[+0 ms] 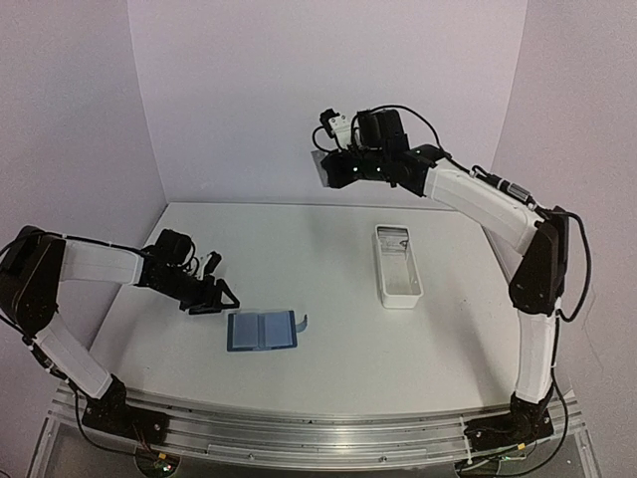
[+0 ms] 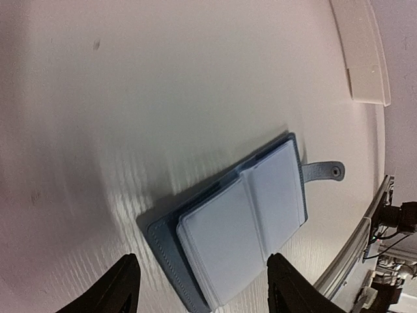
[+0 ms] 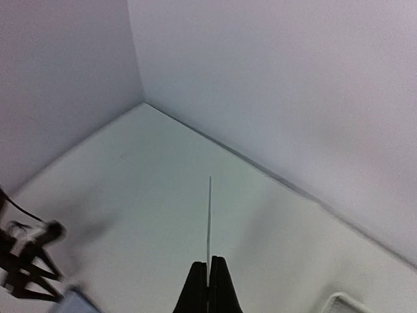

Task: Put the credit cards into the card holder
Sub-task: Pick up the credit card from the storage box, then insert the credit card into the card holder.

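The left gripper (image 1: 217, 303) hovers low over the table (image 1: 328, 368), just left of the wallet (image 1: 261, 331), with its jaws spread and nothing between them. The wallet lies flat and unfolded near the front of the table, pale sleeves facing up and the snap tab (image 1: 302, 322) pointing right. It looks soft and light, so it is likely to slide or fold shut under a sideways push. It is best pinned at an outer cover edge, clear of the sleeves. High above the back of the table, the right gripper (image 3: 208, 267) is clenched on one card (image 3: 209, 222), which shows edge-on in the wrist view and stands straight out from the fingertips. The card looks thin, stiff, light and smooth. A long-edge grip leaves most of its width free for insertion, but it may pivot or slip if it meets a sleeve mouth at an angle. The white tray (image 1: 401, 302) sits to the right, well apart from the wallet. Its contents cannot be made out. The table is white, matt and faintly grained. Plain pale walls (image 1: 249, 100) enclose it on three sides.
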Motion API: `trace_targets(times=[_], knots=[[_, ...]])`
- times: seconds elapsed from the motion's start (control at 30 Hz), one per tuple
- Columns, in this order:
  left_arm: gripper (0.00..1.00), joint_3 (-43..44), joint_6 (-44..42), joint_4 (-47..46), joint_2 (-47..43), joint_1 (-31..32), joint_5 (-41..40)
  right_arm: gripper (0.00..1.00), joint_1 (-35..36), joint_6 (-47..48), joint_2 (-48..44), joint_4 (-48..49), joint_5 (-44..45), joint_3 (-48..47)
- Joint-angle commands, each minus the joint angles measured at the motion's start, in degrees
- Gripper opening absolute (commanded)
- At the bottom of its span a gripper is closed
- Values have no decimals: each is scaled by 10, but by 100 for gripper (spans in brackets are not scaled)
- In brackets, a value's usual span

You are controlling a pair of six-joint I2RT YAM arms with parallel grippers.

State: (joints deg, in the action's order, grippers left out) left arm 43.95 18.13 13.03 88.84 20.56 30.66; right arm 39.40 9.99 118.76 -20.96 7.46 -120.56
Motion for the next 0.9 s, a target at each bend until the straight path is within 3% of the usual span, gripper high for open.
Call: trace_targets(times=[0.0, 0.17, 0.47, 0.87], knots=[[66, -36, 79, 45, -21, -3, -8, 0, 44, -443, -38, 180, -148, 181], [67, -84, 117, 2, -25, -2, 21, 0, 92, -648, -54, 389, -180, 392], [58, -132, 166, -102, 16, -2, 71, 0, 135, -750, 7, 515, -213, 479], [47, -148, 201, -154, 55, -1, 62, 0, 153, -775, 81, 567, -201, 493]])
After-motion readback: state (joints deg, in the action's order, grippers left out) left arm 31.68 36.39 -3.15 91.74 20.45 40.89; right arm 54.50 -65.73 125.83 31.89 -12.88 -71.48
